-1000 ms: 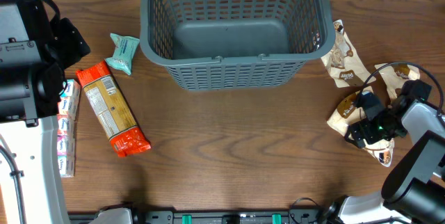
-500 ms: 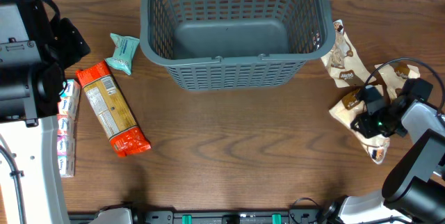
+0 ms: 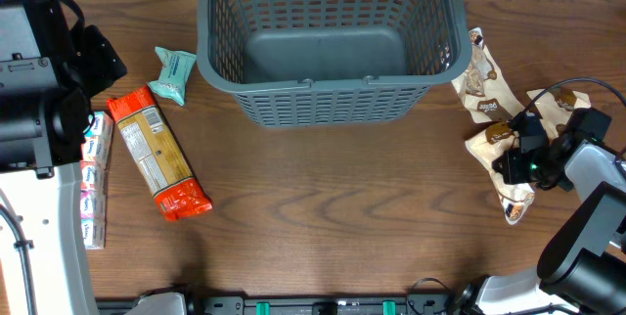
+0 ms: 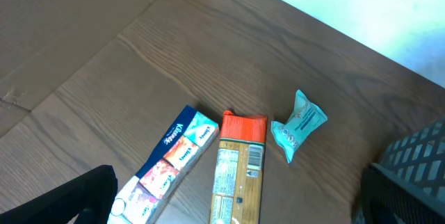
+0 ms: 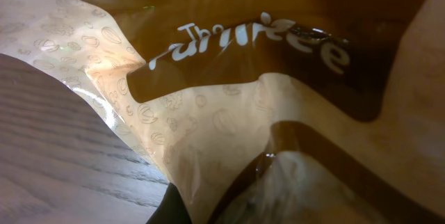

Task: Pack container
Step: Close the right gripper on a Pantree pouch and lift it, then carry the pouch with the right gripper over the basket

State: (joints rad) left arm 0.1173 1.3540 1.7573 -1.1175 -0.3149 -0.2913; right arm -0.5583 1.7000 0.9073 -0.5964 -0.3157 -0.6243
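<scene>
Right gripper (image 3: 525,161): clamped on cream-and-brown foil snack pouch (image 3: 514,202)
Writing: white script, illegible
Left gripper (image 4: 240,196): wide
Room: bare wooden table (image 3: 333,193) before dark grey slotted plastic basket (image 3: 333,102)

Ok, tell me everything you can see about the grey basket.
The basket is large, dark grey, plastic-looking and rectangular, with slotted lattice walls, a thick rim and a solid bottom. It stands upright at the far edge of the table, near the middle, and is empty. A brown snack pack lies close by its right front corner; whether they touch cannot be told.
</scene>
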